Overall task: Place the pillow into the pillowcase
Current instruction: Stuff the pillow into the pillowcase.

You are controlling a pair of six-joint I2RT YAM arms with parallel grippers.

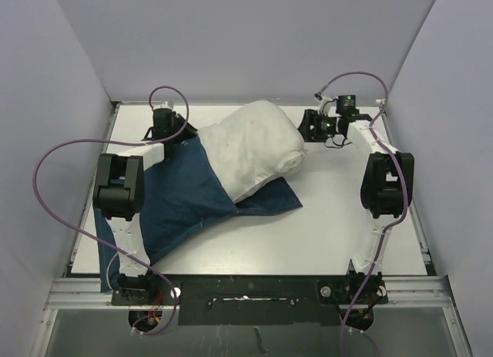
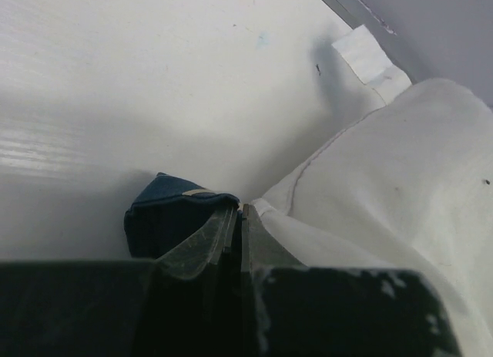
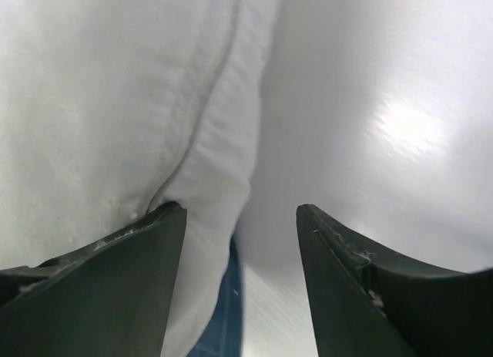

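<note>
Firmly pinched in the closed left gripper [image 2: 236, 216]: a bunched edge of the large navy-blue fabric pillowcase [image 2: 158, 218], bulging out beside the fingertips. On the other side of those fingertips and touching them, the lumpy white stuffed pillow [image 2: 385, 187], with a stitched seam curving across its near end. Ahead of the gripper, bare white table [image 2: 154, 79], and further ahead a short white tag sticking out from the pillow near the table's edge. From above, pillowcase spread flat from that gripper back toward the arm bases, pillow lying partly over it, between the two grippers; whether any of it sits inside the case, hard to tell. Over at the right gripper [image 3: 240, 218], wide apart and clamping nothing: one finger [image 3: 131, 245] pressed against the pillow's seamed edge, the other clear above the table. Below that edge, between the two, a sliver of navy cloth.
</note>
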